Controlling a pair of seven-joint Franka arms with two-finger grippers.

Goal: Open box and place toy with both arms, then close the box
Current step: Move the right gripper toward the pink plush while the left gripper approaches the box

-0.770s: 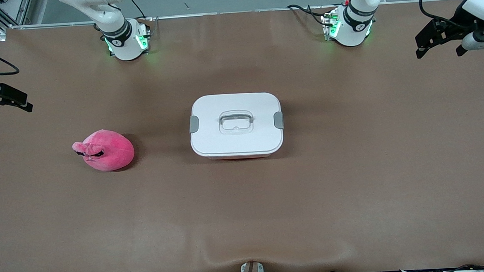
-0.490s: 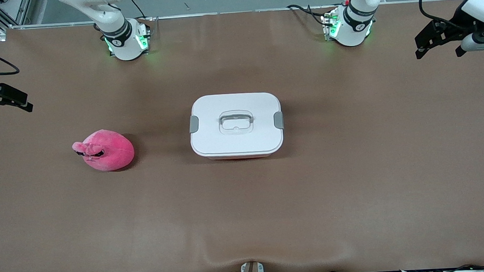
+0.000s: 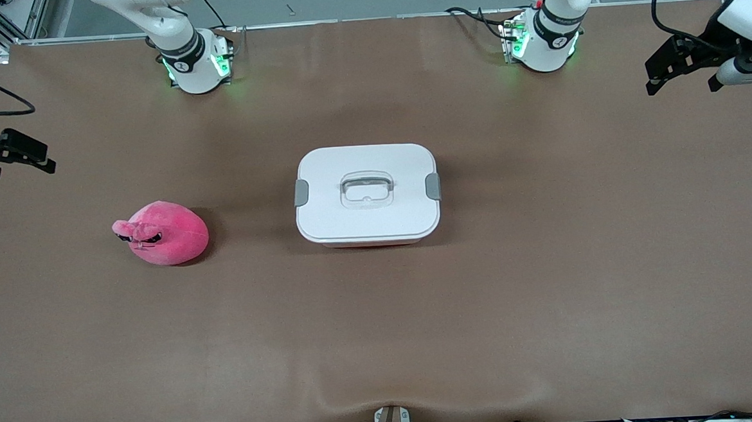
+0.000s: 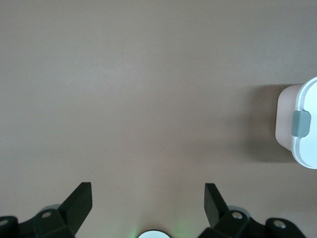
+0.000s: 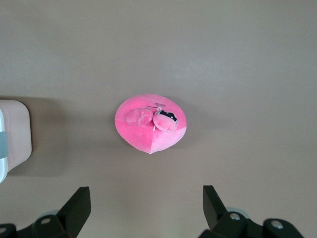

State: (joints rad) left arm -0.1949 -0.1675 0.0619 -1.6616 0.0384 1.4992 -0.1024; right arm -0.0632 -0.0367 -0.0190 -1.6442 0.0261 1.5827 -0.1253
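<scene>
The box (image 3: 367, 195) stands at the middle of the table, its white lid on and a grey clip (image 3: 301, 193) at each end. The pink plush toy (image 3: 161, 233) lies on the mat toward the right arm's end. My right gripper (image 3: 20, 169) hangs open and empty over that end's edge; its wrist view shows the toy (image 5: 151, 124) and a corner of the box (image 5: 15, 131) beneath the open gripper (image 5: 146, 194). My left gripper (image 3: 679, 84) hangs open and empty over the table's other end; its wrist view shows the gripper (image 4: 147, 192) over bare mat, with the box's end (image 4: 286, 119) at the side.
A brown mat (image 3: 382, 326) covers the table. The two arm bases (image 3: 196, 65) (image 3: 544, 42) stand along the edge farthest from the front camera. A small metal bracket (image 3: 390, 421) sits at the middle of the nearest edge.
Both grippers have drifted very slightly at the table's ends. The box and the toy have not moved.
</scene>
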